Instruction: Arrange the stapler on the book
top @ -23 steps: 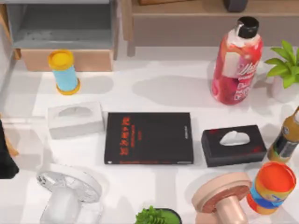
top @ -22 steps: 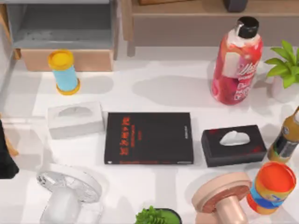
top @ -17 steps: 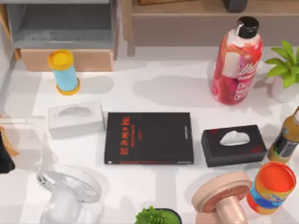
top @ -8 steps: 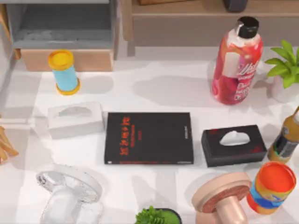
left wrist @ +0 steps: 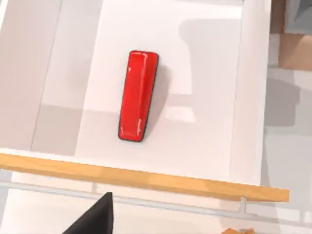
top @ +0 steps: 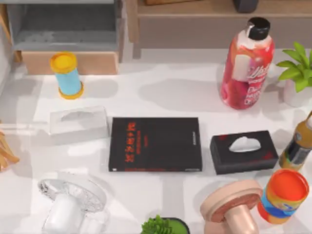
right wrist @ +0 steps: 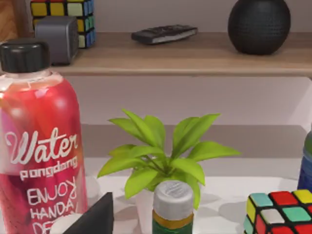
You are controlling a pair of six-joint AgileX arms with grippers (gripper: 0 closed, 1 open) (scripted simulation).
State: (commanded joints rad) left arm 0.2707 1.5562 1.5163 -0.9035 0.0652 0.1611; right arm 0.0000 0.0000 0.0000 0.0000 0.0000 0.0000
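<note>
Lying flat near the middle of the tabletop (top: 161, 92), the book (top: 155, 144) shows its black cover with red lettering and carries nothing on top. A white tissue box (top: 78, 123) sits just beside its left edge and a black tissue box (top: 243, 151) just beside its right edge. The stapler (left wrist: 138, 95), bright red and narrow, rests by itself on the white floor of an open drawer (left wrist: 248, 97) with a wooden front edge, seen from above in the left wrist view; it touches none of the drawer's walls. A dark tip of the left tool (left wrist: 95, 218) pokes in at the edge of that view, apart from the stapler, and whether this tool is open or closed I cannot tell. In the right wrist view a dark tip of the right tool (right wrist: 95, 218) sits before a red water bottle (right wrist: 39, 146), a small green plant (right wrist: 163, 158) and a Rubik's cube (right wrist: 279, 212); its state I cannot tell either. Elsewhere on the tabletop stand a blue can with a yellow lid (top: 67, 75) and a small white fan (top: 70, 202).
</note>
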